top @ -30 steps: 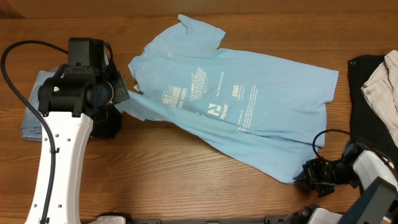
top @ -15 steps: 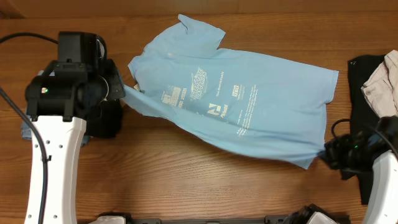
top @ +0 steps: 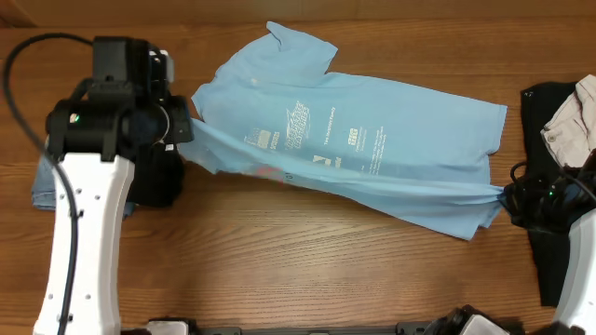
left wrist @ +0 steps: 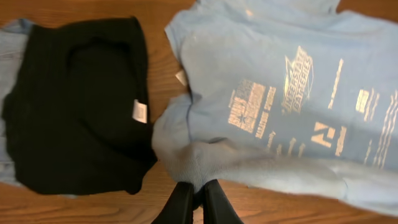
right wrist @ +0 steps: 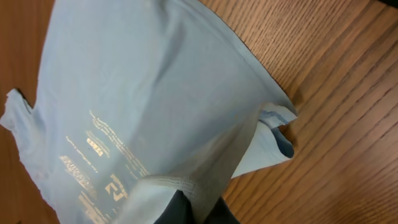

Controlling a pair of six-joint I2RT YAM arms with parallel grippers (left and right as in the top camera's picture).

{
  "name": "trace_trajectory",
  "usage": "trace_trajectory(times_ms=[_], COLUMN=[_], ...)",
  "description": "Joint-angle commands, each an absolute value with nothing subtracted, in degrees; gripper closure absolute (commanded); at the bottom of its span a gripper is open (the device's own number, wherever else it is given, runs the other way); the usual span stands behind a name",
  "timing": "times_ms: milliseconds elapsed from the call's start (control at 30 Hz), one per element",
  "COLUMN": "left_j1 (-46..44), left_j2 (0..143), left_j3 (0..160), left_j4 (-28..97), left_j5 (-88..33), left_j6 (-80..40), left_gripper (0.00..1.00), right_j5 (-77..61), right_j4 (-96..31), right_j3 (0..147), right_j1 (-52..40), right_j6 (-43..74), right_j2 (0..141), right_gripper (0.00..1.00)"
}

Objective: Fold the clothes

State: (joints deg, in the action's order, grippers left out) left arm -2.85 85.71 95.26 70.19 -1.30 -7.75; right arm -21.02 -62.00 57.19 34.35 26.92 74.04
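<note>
The wooden table (top: 279,270) carries one light blue T-shirt (top: 372,149), spread across its middle with the near edge lifted and stretched between the two grippers. The left gripper (left wrist: 198,200) is clamped on a bunched fold near the sleeve. The right gripper (right wrist: 189,210) pinches the hem corner. The thin cloth could slip from either pinch if the arms pull unevenly (one corner already droops), which would skew the fold. One black garment (left wrist: 74,106) lies by the left arm, and seemingly one beige piece (top: 573,121) lies far right.

We cannot read the shirt's (top: 400,130) print. The left arm (top: 88,214) hides part of the black garment (top: 158,186); the pile (top: 568,130) at the surface's right edge is cut off.
</note>
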Motion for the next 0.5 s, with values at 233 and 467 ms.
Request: trace_trajectory(times_ms=[233,467], left_j1=[-5.9,-6.5], left_j2=[96.7,104.0], left_j3=[96.5,96.5], left_j4=[67.2,59.7], left_j5=[-3.9,-3.6], left_j6=[0.6,2.4], left_gripper=[0.94,0.67], right_j5=[-21.3,-21.7], right_j4=[-55.3,-50.5], right_j3=[58.3,58.3], right_j1=[34.1,34.1], right_j6=[26.7,27.9], right_j2=[77.9,80.9], right_gripper=[0.96,0.8])
